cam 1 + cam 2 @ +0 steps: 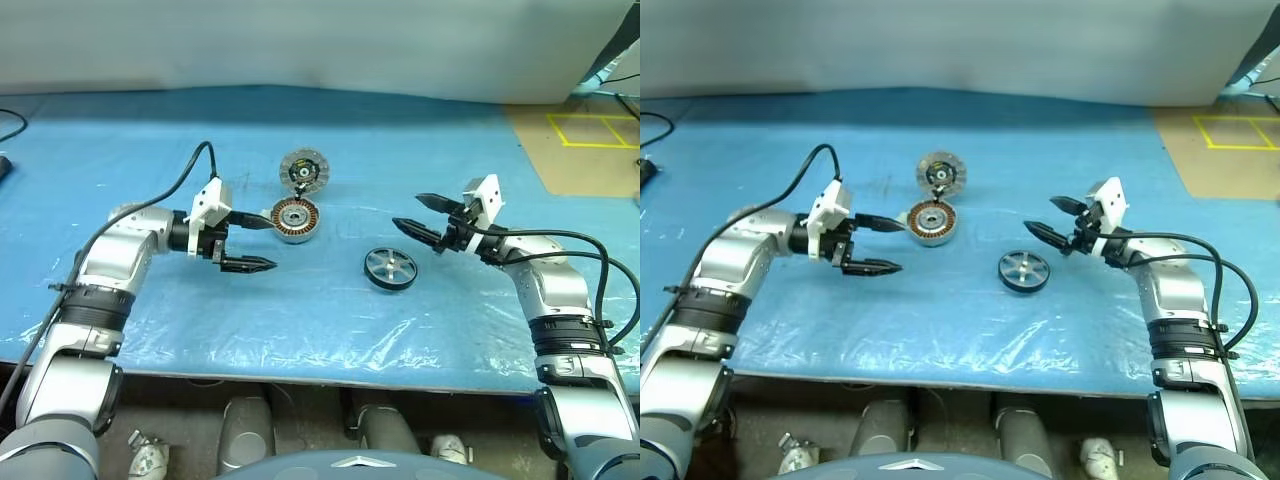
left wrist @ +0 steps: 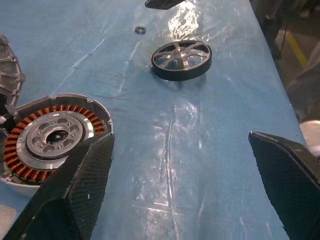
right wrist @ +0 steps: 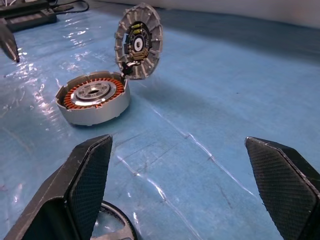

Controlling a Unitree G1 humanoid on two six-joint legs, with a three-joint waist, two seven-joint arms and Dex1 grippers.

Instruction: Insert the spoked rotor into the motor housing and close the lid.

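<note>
Both pincers hung spread and empty above the blue plastic-covered desk (image 1: 300, 330).
The black-rimmed, silver-spoked rotor (image 1: 390, 268) lay apart from the copper-wound silver housing (image 1: 295, 219); its ribbed silver lid (image 1: 303, 170) stood tilted open, hinge unclear.

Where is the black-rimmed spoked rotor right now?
The black-rimmed silver-spoked rotor lies flat on the blue sheet, between the copper-wound silver housing and the right end effector.
</note>
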